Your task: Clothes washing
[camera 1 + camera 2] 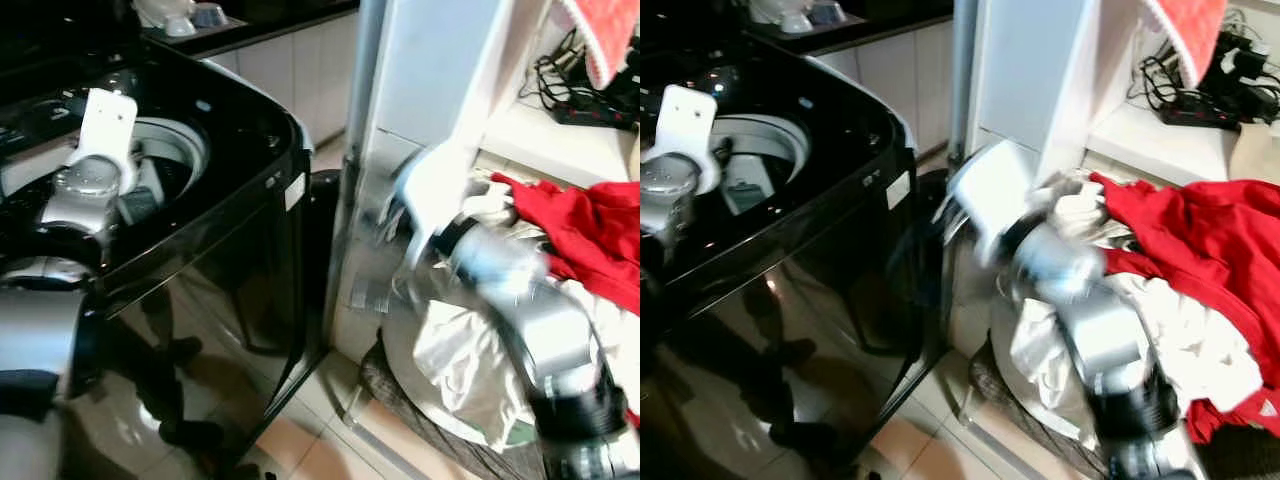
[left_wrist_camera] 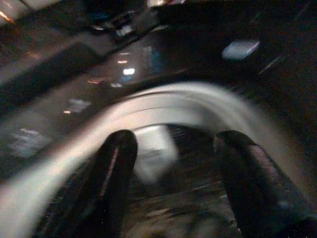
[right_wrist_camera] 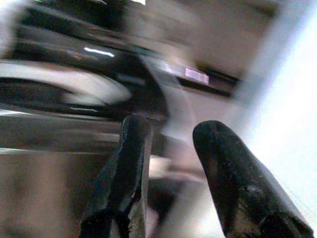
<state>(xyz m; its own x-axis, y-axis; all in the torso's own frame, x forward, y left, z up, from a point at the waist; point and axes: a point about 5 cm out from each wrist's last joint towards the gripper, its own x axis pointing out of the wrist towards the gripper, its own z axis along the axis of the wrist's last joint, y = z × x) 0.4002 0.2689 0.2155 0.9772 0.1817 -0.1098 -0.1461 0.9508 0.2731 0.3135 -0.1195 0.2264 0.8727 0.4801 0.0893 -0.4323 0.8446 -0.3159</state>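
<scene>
A black top-loading washing machine (image 1: 230, 230) stands on the left with its lid up and its white drum rim (image 1: 185, 140) showing. My left arm (image 1: 90, 175) reaches over the drum. In the left wrist view my left gripper (image 2: 176, 141) hangs open above the drum rim (image 2: 163, 101), holding nothing. On the right, a light-coloured tub on a dark seat holds a red garment (image 1: 590, 230) and white clothes (image 1: 460, 360). My right arm (image 1: 520, 290) is blurred above the tub, its wrist close to the machine's side. The right gripper (image 3: 173, 126) is open and empty.
A white tiled wall rises behind the tub. Beside it, a white shelf (image 1: 560, 140) carries a power strip and cables (image 1: 590, 110), with a red cloth (image 1: 615, 35) hanging above. A dark counter with bowls (image 1: 190, 15) lies behind the machine. Tiled floor (image 1: 300, 440) shows between machine and tub.
</scene>
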